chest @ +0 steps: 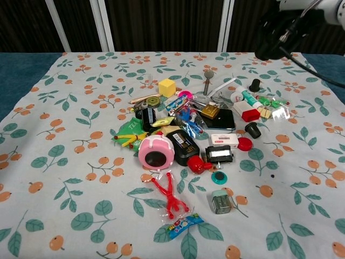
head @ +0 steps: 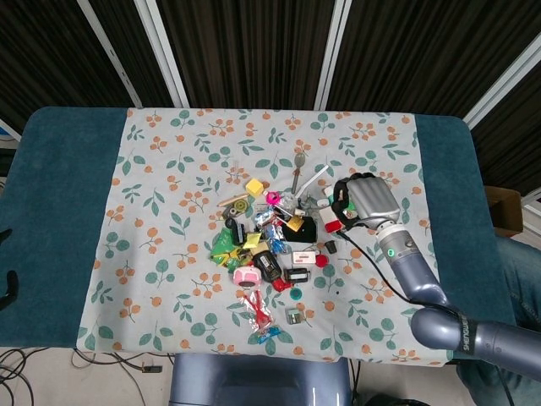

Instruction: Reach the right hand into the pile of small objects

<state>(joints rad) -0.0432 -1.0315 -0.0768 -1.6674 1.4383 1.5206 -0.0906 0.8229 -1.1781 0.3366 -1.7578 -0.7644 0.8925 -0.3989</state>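
Table (head: 68,211): fills most of the head view, teal at both ends, with a leaf-and-berry cloth (chest: 64,162) over the middle.
Pile of small objects (chest: 188,132): centre of both views, spreading right of centre; nothing touches it.
Right hand (head: 365,201): right of centre in the head view, over the pile's right fringe; in the chest view it sits in the upper right corner (chest: 277,27), well above the cloth and clear of every object.
Fingers (chest: 267,46): curled downward and close together, apparently holding nothing; the dark underside hides whether anything small is tucked in.
Left hand: only a dark sliver at the far left edge of the head view, too little to judge.
Step in hand: judged as the withdrawal, the hand raised, the reach into the pile already made.
Next move: likely lower the hand down and leftward toward the pile's middle, near the black phone (chest: 222,120).
Red block (chest: 250,114): upper right of the pile's fringe, nearest under the hand.
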